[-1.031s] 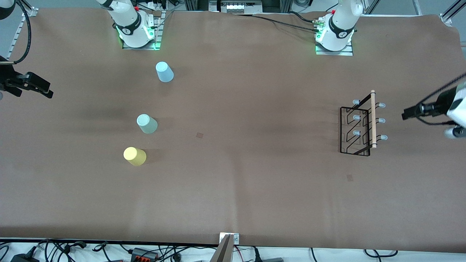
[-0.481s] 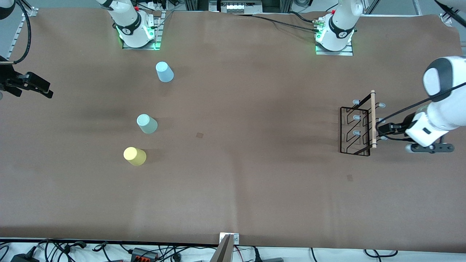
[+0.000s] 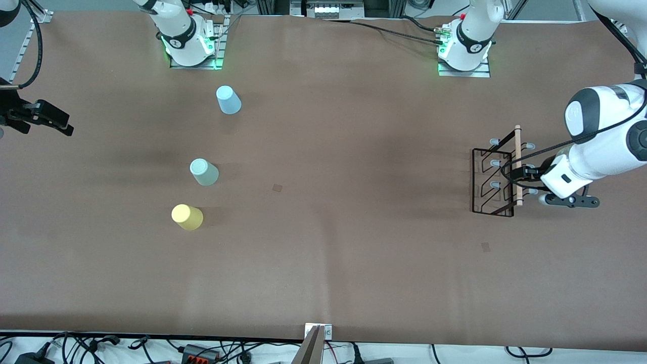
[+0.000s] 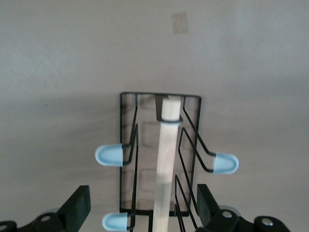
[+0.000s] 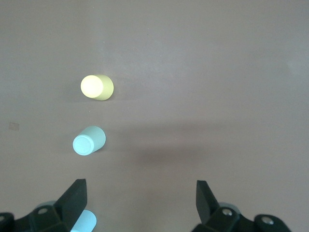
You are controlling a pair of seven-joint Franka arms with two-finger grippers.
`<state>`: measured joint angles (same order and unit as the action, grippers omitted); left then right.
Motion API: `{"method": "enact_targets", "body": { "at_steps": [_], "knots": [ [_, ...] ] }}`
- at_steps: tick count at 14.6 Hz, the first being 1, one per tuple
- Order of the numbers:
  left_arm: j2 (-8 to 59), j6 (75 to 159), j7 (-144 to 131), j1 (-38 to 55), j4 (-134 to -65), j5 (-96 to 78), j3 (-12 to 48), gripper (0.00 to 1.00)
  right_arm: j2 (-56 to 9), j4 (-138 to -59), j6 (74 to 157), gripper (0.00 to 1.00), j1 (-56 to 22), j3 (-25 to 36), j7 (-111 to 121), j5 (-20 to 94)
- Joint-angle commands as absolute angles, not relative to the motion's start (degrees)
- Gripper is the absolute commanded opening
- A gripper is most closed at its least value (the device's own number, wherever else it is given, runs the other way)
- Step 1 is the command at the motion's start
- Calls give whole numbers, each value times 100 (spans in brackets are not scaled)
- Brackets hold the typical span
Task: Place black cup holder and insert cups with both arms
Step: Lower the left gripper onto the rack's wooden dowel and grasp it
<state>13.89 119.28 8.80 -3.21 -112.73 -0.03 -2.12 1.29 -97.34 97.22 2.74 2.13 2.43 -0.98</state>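
Observation:
The black cup holder (image 3: 493,182) stands at the left arm's end of the table, its wooden rod (image 4: 164,159) on top. My left gripper (image 3: 519,174) hangs open over it. In the left wrist view its fingers (image 4: 78,209) stand either side of the rod and wire frame without touching them. The light blue cup (image 3: 228,99), mint green cup (image 3: 204,172) and yellow cup (image 3: 187,217) stand apart toward the right arm's end. My right gripper (image 3: 60,124) waits open over that end of the table, empty, with the yellow cup (image 5: 96,87) and mint cup (image 5: 89,140) below it.
Two small dark squares are marked on the brown table cover, one (image 3: 277,187) mid-table and one (image 3: 486,246) nearer the front camera than the cup holder. The arm bases (image 3: 464,48) stand along the table's edge farthest from that camera.
My left arm has swung in from the table's end, bringing its open gripper over the cup holder's rod. The cups, cup holder and right arm have not moved.

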Motion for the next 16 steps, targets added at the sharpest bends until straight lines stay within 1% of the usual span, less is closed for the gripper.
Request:
{"method": "enact_targets", "body": {
  "at_steps": [1, 3, 4, 5, 6, 7, 10, 12, 16],
  "knots": [
    [932, 12006, 1107, -316, -11821, -9, -211, 94, 158, -9686, 9589, 100, 316, 211, 272, -79],
    [932, 11988, 1230, -325, -11874, -18, -211, 86, 158, -9686, 9580, 100, 316, 211, 272, -79],
    [932, 11936, 1257, -343, -11874, -18, -211, 78, 158, -9686, 9554, 100, 316, 211, 272, -79],
    [932, 11918, 1257, -343, -11874, -18, -211, 67, 158, -9686, 9545, 100, 316, 211, 272, -79],
    [940, 11918, 1257, -351, -11874, -26, -211, 63, 158, -9686, 9536, 100, 325, 211, 281, -79],
    [949, 11927, 1248, -352, -11874, -26, -211, 61, 158, -9686, 9536, 100, 325, 211, 281, -79],
    [967, 11927, 1187, -352, -11865, -35, -211, 41, 158, -9686, 9536, 100, 316, 211, 290, -79],
    [984, 11927, 1187, -352, -11857, -35, -211, 33, 167, -9686, 9519, 100, 316, 211, 316, -88],
    [993, 11927, 1222, -352, -11856, -35, -211, 26, 158, -9686, 9545, 100, 316, 211, 343, -88]
  ]
}}
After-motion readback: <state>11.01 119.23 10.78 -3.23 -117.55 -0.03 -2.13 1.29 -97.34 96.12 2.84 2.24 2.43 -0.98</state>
